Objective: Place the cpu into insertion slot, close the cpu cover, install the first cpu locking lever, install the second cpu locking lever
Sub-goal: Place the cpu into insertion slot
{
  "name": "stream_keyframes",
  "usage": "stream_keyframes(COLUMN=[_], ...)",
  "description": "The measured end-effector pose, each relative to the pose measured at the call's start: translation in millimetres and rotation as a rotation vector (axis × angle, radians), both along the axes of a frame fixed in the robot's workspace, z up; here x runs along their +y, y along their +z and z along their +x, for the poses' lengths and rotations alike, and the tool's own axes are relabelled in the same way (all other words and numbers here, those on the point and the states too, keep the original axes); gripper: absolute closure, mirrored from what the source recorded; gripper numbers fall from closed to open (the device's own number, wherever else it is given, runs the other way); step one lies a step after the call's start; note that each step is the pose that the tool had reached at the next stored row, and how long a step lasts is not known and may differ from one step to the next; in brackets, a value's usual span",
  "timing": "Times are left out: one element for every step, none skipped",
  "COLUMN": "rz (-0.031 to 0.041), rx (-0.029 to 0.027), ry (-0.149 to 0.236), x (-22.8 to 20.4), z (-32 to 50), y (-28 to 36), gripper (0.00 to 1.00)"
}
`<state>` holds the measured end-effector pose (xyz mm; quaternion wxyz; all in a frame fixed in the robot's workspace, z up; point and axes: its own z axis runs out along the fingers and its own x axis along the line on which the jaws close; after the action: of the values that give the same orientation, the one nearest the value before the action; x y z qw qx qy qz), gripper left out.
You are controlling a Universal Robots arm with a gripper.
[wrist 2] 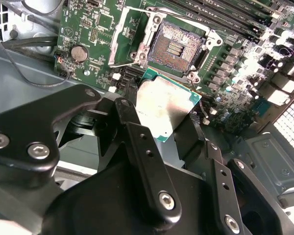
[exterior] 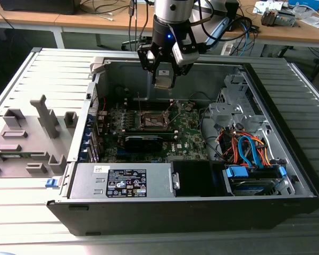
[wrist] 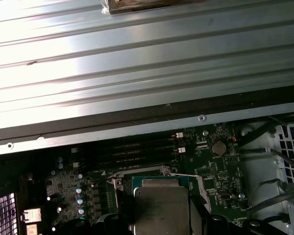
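In the second wrist view the hand's (wrist 2: 160,120) black fingers (wrist 2: 137,142) cover the near edges of the cpu (wrist 2: 162,100) they clasp, so the contact itself is hidden. In the first wrist view the cpu (wrist: 161,208) is cut off by the picture's edge and hides most of the insertion slot (wrist: 122,177) beneath the hand. In the exterior view the insertion slot (exterior: 153,119) is too small to show its pins, and the arm (exterior: 173,10) above the hand (exterior: 164,71) is cut off.
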<state>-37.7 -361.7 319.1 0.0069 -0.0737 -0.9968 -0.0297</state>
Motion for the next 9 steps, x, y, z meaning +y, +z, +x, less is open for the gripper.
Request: stream_keyframes(rz=[0.0, 0.0, 0.0, 0.0, 0.0, -0.0001, 0.0, 0.0, 0.0], rx=[0.0, 0.0, 0.0, 0.0, 0.0, 0.0, 0.0, 0.0, -0.0001], ry=[-0.002, -0.003, -0.005, -0.007, -0.008, -0.009, -0.01, -0.011, -0.014], x=[0.0, 0.0, 0.0, 0.0, 0.0, 0.0, 0.0, 0.0, 0.0], z=[0.0, 0.0, 0.0, 0.0, 0.0, 0.0, 0.0, 0.0, 0.0], y=[0.0, 0.0, 0.0, -0.1, -0.1, -0.1, -0.1, -0.1, -0.2], gripper=[0.45, 0.45, 0.45, 0.45, 0.45, 0.45, 0.45, 0.45, 0.45])
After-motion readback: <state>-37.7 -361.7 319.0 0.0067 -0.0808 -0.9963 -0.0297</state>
